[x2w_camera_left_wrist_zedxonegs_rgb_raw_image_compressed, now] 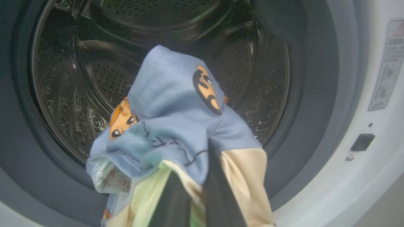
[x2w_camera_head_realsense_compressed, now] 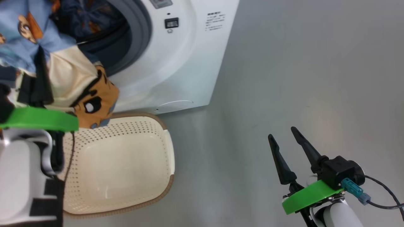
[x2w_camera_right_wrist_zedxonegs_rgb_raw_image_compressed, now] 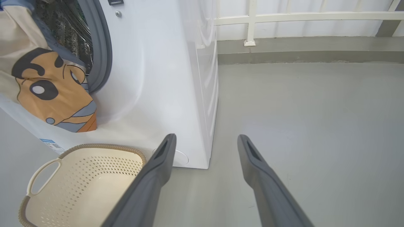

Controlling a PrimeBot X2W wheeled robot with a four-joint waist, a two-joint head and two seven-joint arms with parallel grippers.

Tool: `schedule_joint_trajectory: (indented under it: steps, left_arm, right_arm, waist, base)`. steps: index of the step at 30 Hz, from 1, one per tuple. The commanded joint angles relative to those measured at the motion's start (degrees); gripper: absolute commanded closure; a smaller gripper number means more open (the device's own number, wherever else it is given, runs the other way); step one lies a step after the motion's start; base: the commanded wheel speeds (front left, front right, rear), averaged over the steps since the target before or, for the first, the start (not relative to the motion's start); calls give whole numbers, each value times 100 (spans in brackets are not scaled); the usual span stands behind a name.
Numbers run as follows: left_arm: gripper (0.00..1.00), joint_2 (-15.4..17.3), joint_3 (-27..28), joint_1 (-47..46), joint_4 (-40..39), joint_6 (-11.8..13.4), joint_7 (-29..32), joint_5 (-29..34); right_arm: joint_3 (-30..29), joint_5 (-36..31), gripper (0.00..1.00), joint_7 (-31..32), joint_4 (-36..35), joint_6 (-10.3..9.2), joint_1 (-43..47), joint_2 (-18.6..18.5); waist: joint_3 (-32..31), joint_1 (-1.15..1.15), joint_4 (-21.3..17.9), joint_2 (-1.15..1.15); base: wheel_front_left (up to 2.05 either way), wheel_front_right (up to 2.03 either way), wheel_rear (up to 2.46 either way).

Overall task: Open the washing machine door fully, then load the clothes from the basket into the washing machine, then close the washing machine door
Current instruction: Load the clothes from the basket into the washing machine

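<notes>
Clothes hung bunched in the left hand, whose two dark fingers were pinched shut on the fabric. Light-blue cloth with orange-brown cartoon figures sat on top; a cream piece trailed below it. The bundle was held at the mouth of the washing machine, in front of the grey gasket and the perforated steel drum. In the left wrist view the blue part stood before the drum opening; whether it had crossed the gasket lip could not be told. The cream piece, with a large orange and black face print, drooped down the machine's white front, its lower edge above the far rim of the basket. The basket sat upright on the grey floor, just beside the machine's lower front edge, showing its brown woven-look rim, perforated sides and pale bottom. The right hand was well apart to the right, over the floor, fingers spread wide and holding nothing. A white railing ran along the far edge of the floor in the right wrist view.
</notes>
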Motion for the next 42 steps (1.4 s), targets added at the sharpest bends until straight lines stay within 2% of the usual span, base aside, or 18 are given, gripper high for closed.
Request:
schedule_joint_trajectory:
  steps: [1, 11, 21, 26, 31, 34, 36, 40, 42]
  left_arm:
    - [100, 295, 119, -211, -37, -9, -36, 24]
    - [100, 764, -202, -1588, 1182, -9, -17, -119]
    - [100, 1117, -614, -3007, 2252, -9, 566, -396]
    - [100, 1192, -902, -3646, 2650, -9, 956, -550]
    - [100, 1118, -1024, -4130, 3125, -9, 1424, -770]
    - [100, 1150, -1136, -4292, 3235, -9, 1461, -700]
    - [100, 1191, -1202, -4455, 3282, 4, 1286, -607]
    - [100, 1255, -1415, -4757, 3188, 77, 400, -248]
    - [100, 1251, -1521, -4856, 3173, 92, 152, -97]
  right_arm:
    - [160, 91, 0, -27, -90, 10, -82, -3]
    - [180, 252, 0, -27, -143, 10, -140, -3]
    - [404, 414, 0, -27, -59, 10, -319, -3]
    - [484, 478, 0, -27, -52, 10, -322, -3]
    - [535, 526, 0, -27, -37, 10, -287, -3]
    - [564, 541, 0, -27, -45, 10, -266, -3]
    - [606, 554, 0, -27, -58, 10, -247, -3]
    - [691, 611, 0, -27, -79, 10, -223, -3]
    - [713, 625, 0, -27, -80, 10, -241, -3]
  waist:
    - [97, 0, -134, 0]
    - [660, 0, -335, 0]
    - [1456, 0, -444, 0]
    - [1758, 0, -467, 0]
    - [1873, 0, -477, 0]
    - [1911, 0, -482, 0]
    - [1948, 0, -499, 0]
    - [2033, 0, -527, 0]
    - [2070, 0, -536, 0]
  base:
    - [0, 0, 0]
    - [0, 0, 0]
    - [0, 0, 0]
    - [0, 0, 0]
    - [0, 0, 0]
    - [0, 0, 0]
    - [0, 0, 0]
    - [0, 0, 0]
    - [0, 0, 0]
